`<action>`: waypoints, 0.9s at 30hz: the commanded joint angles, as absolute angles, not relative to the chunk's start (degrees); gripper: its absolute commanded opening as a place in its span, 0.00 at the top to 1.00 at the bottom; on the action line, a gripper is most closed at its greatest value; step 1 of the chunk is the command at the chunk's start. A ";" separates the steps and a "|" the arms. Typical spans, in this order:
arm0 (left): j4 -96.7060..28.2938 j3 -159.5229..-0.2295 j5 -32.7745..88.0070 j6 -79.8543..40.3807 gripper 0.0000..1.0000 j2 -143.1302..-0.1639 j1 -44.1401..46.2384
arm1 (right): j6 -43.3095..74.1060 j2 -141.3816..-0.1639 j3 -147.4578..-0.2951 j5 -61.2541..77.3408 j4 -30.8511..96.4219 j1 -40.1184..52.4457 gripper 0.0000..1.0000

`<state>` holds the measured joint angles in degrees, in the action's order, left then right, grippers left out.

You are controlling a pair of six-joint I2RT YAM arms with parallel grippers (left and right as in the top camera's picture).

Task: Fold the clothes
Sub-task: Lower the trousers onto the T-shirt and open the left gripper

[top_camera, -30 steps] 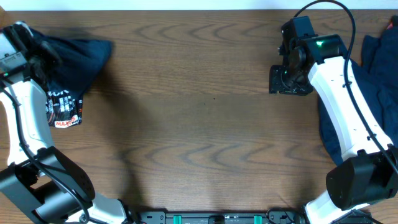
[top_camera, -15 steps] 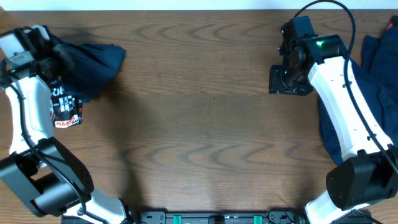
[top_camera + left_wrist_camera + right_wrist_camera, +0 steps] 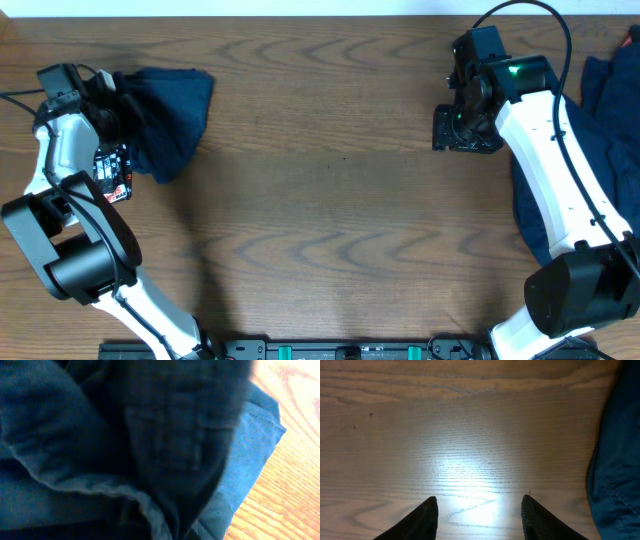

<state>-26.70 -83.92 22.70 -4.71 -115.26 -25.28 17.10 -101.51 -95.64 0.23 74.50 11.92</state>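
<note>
As the left gripper [image 3: 100, 105] is lowering the navy garment [image 3: 170, 110] at the left, its folding is already done.
Cloth pressed against it is hiding its jaws, so I cannot tell its grip; the right gripper [image 3: 479, 505] is hanging spread open.

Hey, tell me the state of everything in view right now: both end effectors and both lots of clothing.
Dark navy-blue cloth garment: folded, gathered at one end, the rest coming down onto the brown wooden table.
Left end effector: buried in that garment, apparently shut on it.
Right end effector: open, empty, over bare wood.
Crumpled dark navy-blue cloth pile: unfolded, not held, at the table's right edge.
</note>
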 commanded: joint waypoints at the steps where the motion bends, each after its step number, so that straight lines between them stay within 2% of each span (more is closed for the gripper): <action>1: -26.68 -84.44 24.88 -4.99 0.94 -115.28 -25.21 | 16.23 -100.99 -96.27 0.03 74.54 11.62 0.48; 11: -26.59 -85.17 26.17 -0.82 0.94 -105.47 -26.11 | 16.21 -100.99 -96.27 0.03 74.19 11.57 0.47; 16: -26.94 -85.19 12.67 -0.47 0.94 -99.39 -29.17 | 16.19 -100.99 -96.27 0.03 74.43 11.57 0.47; 23: -26.68 -84.99 11.35 -1.32 0.90 -103.33 -37.34 | 16.19 -100.99 -96.27 0.03 74.41 11.57 0.47; 24: -26.72 -84.99 11.53 -1.39 0.86 -104.57 -38.06 | 16.19 -100.99 -96.27 0.03 74.43 11.57 0.47; 25: -26.98 -84.99 11.94 -1.58 0.74 -105.82 -38.61 | 16.19 -100.99 -96.27 0.03 74.43 11.57 0.47; 27: -28.21 -84.97 14.59 -1.58 0.34 -108.55 -39.57 | 16.19 -100.99 -96.27 0.03 74.39 11.57 0.47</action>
<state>-27.09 -84.27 13.32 -1.56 -104.97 -38.81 17.08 -101.51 -95.64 0.23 74.35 11.92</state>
